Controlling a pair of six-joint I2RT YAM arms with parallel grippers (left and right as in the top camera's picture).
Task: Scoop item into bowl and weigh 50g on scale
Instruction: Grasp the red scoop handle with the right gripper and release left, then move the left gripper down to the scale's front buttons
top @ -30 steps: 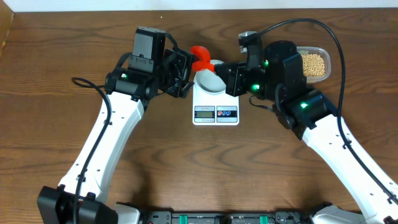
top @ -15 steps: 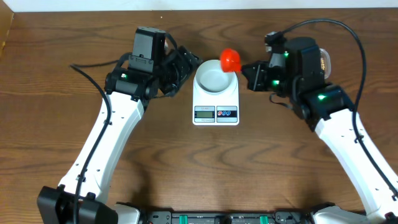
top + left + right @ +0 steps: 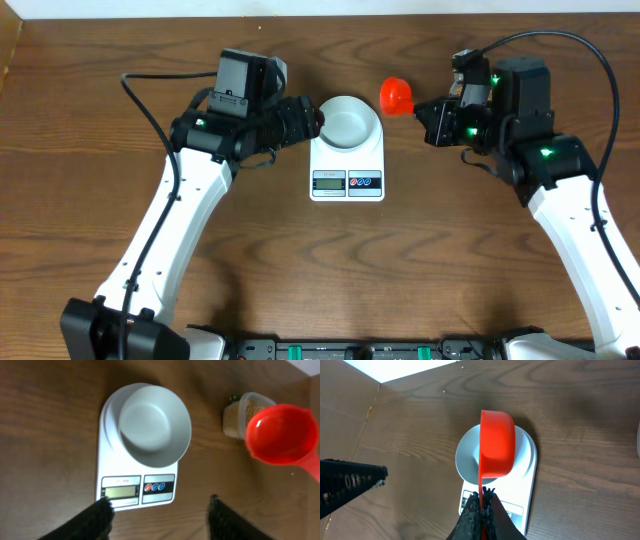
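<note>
The pale bowl [image 3: 347,120] sits empty on the white scale [image 3: 347,182]. Both show in the left wrist view, bowl [image 3: 155,425] on scale [image 3: 112,460], and in the right wrist view, bowl [image 3: 469,460] on scale [image 3: 522,487]. My right gripper [image 3: 430,108] is shut on the handle of a red scoop [image 3: 397,96], held in the air to the right of the bowl. The scoop [image 3: 281,434] looks empty. My left gripper [image 3: 312,120] is open and empty by the bowl's left side. The tan beans [image 3: 252,408] lie in a clear tub [image 3: 232,416], partly behind the scoop.
In the overhead view the tub is hidden under my right arm. Bare wooden table [image 3: 350,270] lies in front of the scale. The table's far edge [image 3: 410,372] runs behind the scale.
My right gripper has carried the red scoop from over the bowl to the right, away from the scale. My left gripper has stayed by the bowl's left side.
</note>
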